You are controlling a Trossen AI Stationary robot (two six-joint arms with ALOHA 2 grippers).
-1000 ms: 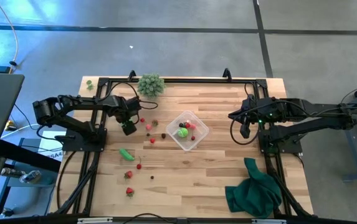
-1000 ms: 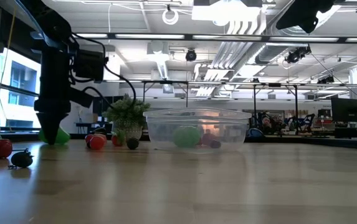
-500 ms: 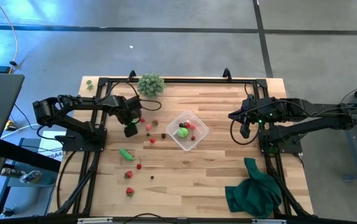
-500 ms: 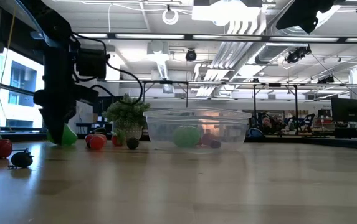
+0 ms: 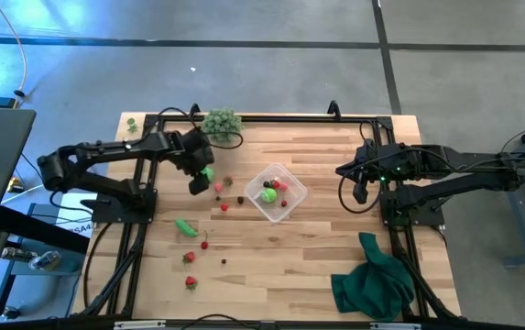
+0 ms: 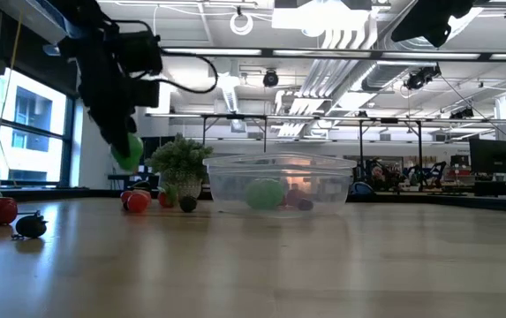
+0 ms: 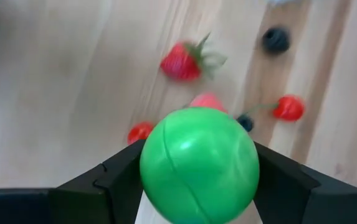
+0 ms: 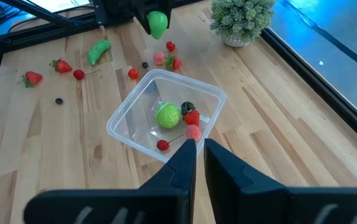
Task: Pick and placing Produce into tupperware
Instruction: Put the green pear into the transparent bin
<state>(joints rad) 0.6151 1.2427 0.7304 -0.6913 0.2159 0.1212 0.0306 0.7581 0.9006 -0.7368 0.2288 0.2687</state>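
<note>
— Inside the small clear squarish plastic tupperware [image 5: 277, 192]?
— Holds one bright green leafy ball [image 8: 167, 116], one dark piece [image 8: 187, 107] and three red berry-sized pieces [image 8: 192, 124], counted from the right wrist view. Sits near mid-table on the pale wooden table [image 5: 317, 266].

— Left gripper [image 5: 198, 176]?
— Clenched on a bright green smooth round ball [image 7: 199, 165], lifted clear of the wood, up to the left of both the tupperware and the pale green bushy clump in its little pot [image 5: 222, 124]. Seen in the low view hanging above the loose produce.

— Loose produce left on the table?
— One oblong bright green pod [image 5: 186, 226] toward the left side. Two red strawberries with green tops [image 5: 190, 258] and one red cherry with a stem below and beside it, plus a cluster of small red pieces [image 5: 223, 195] just left of the tupperware, roughly four or five; too small to count surely. One tiny dark berry [image 5: 224, 261] near the strawberries, another dark one [image 7: 276, 39] under the raised ball in the left wrist view.

— Right gripper [image 5: 361, 194]?
— Parked off the tupperware's right, well apart from it, fingers nearly together, gripping nothing.

— Anything else?
— One crumpled dark green cloth [image 5: 374, 283] at the table's near right corner
</note>
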